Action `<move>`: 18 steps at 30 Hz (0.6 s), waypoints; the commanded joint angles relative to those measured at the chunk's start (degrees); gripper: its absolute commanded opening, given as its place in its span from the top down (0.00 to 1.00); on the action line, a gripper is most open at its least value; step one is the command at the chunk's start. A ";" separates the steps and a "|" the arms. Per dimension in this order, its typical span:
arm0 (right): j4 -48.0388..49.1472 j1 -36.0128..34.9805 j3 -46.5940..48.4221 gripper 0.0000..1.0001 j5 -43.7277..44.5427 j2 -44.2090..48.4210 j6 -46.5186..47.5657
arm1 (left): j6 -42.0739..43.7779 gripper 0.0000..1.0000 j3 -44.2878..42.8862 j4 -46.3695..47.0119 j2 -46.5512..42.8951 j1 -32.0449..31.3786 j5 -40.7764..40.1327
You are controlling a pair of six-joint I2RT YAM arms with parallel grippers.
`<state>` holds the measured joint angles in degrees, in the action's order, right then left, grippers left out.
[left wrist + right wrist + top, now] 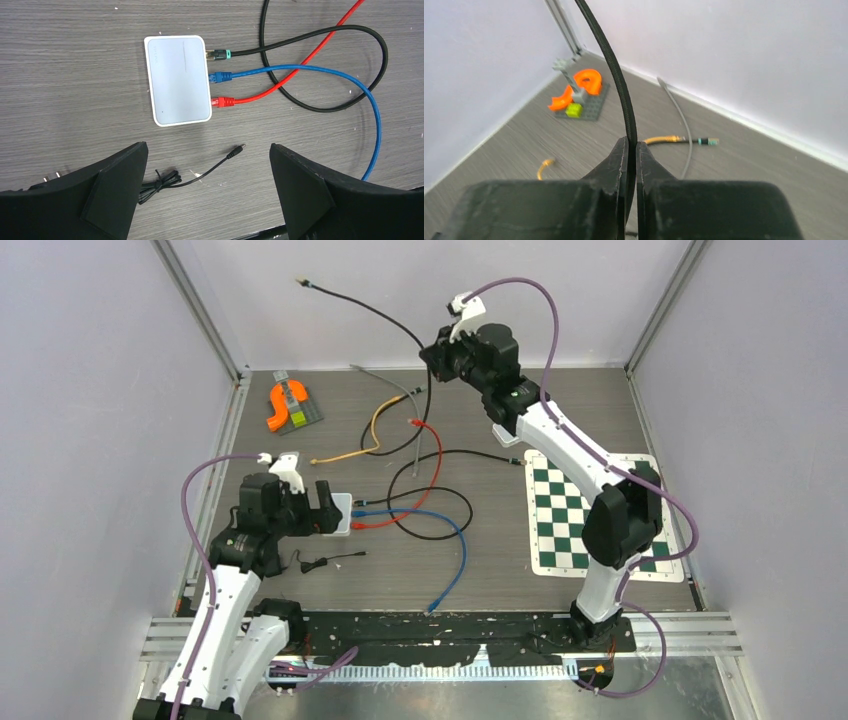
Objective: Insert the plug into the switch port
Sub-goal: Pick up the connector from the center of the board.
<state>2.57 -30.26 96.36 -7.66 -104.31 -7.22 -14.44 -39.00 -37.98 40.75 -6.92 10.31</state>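
Top external: my right claw (430, 355) is up in the air at the top centre of the frame, pinched shut on a black cable (385, 315). The cable's free end, the plug (301, 282), sticks out toward the upper left, well clear of the bench (480, 570).

The switch (343, 512) lies on the bench at left centre, just beside my left claw (330, 510).

Left wrist: my left claw (207, 170) is wide open and empty, hovering over the bench just below the switch (177, 80) in frame. The ports are on the switch's right edge. A black lead (220, 54), a blue lead (220, 76) and a red lead (222, 102) are already seated. I cannot tell which port is free.

Right wrist: my fingers (616, 165) are closed on the cable (624, 100), which runs up out of frame. The plug is not visible here.

Key relation, as I judge it: the switch lies down and to the left of my right claw in the top view, with its ports facing right. The plug's long axis points up and left, away from them. My left arm is much nearer the switch, but my right holds the cable. The plug needs turning round and bringing in from the switch's right side.
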 commanded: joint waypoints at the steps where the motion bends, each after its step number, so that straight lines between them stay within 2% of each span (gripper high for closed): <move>1: 5.89 -1.55 7.21 0.95 -2.47 6.11 -0.13 | -0.90 0.04 -2.50 1.33 0.14 -0.10 -1.31; 6: 7.34 -2.43 9.17 0.95 -3.42 8.26 -2.61 | -1.98 0.04 -3.36 2.52 1.61 -0.12 4.48; 12: 4.89 -3.06 17.87 0.95 -4.24 7.94 -6.20 | -4.74 0.04 -4.05 4.99 3.83 -0.11 5.29; 18: 3.48 -3.11 22.41 0.95 -5.34 10.03 -12.60 | -5.49 0.06 -6.96 7.45 7.22 -0.12 6.67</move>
<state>4.58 -33.04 114.06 -11.75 -98.61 -14.22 -18.72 -41.80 -35.46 46.44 -6.90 14.72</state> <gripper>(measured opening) 0.094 0.951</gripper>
